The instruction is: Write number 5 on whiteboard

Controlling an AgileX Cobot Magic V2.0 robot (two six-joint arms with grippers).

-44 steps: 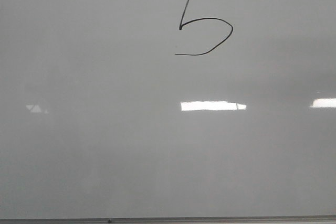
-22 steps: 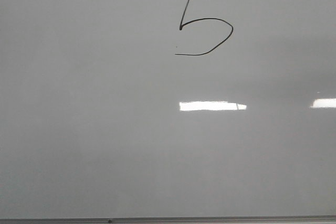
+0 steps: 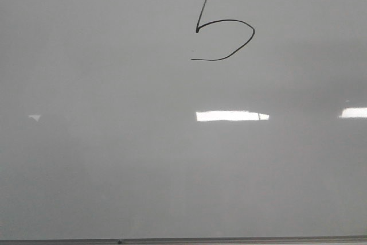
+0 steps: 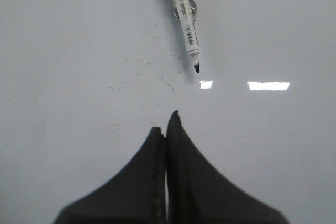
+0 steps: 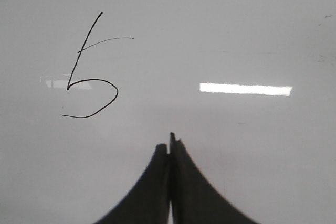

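Note:
The whiteboard (image 3: 114, 170) fills the front view, glossy pale grey, with a thin grey frame edge along the near side. A black hand-drawn number 5 (image 3: 238, 24) sits at the far middle, its top bar faint. It also shows in the right wrist view (image 5: 107, 85). My right gripper (image 5: 170, 141) is shut and empty over the board (image 5: 236, 161), beside the digit and apart from it. My left gripper (image 4: 165, 121) is shut and empty over the board (image 4: 63, 51). A white marker (image 4: 186, 22) with its black tip uncapped lies on the board beyond the left gripper, apart from it.
Bright white rectangular light reflections lie on the board (image 3: 232, 116), (image 3: 352, 112). Faint old smudges and pen specks mark the board between the left gripper and the marker (image 4: 139, 82). Neither arm shows in the front view.
The digit and the board have not changed. Only a small light reflection at the left of the front view has flickered and shrunk.

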